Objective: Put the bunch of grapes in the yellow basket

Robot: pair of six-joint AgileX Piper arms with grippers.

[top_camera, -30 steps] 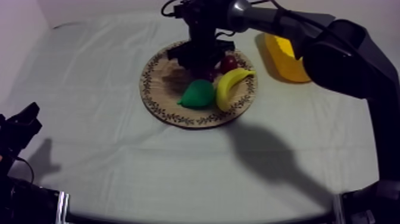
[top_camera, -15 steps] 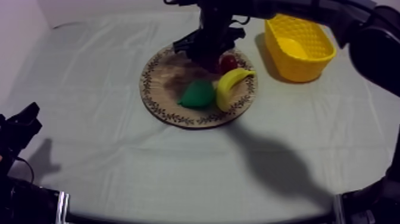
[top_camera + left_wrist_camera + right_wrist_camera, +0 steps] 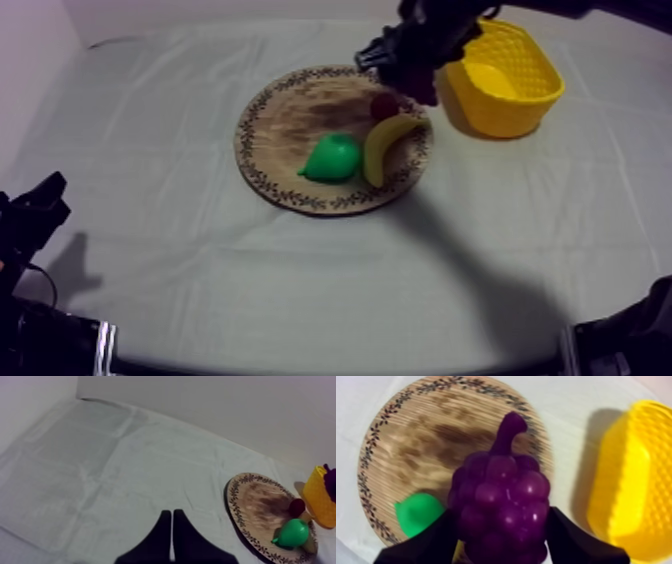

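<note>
The purple bunch of grapes (image 3: 503, 506) hangs in the air, and my right gripper (image 3: 503, 543) is shut on it with a black finger at each side. In the top view my right gripper (image 3: 412, 62) is over the far right rim of the round wooden board (image 3: 280, 130), just left of the yellow basket (image 3: 500, 75). The basket (image 3: 631, 476) lies beside the grapes, the board (image 3: 426, 451) beneath them. My left gripper (image 3: 171, 526) is shut on nothing and rests low at the table's left side (image 3: 35, 210).
On the board lie a green pear (image 3: 333, 157), a banana (image 3: 385, 145) and a small red fruit (image 3: 384, 104). The left wrist view has the board (image 3: 260, 501), the pear (image 3: 292, 532) and the basket (image 3: 320, 498) far off, across open cloth.
My right arm has lifted the grapes off the middle of the board and carried them right, toward the basket. The left arm has not moved.
</note>
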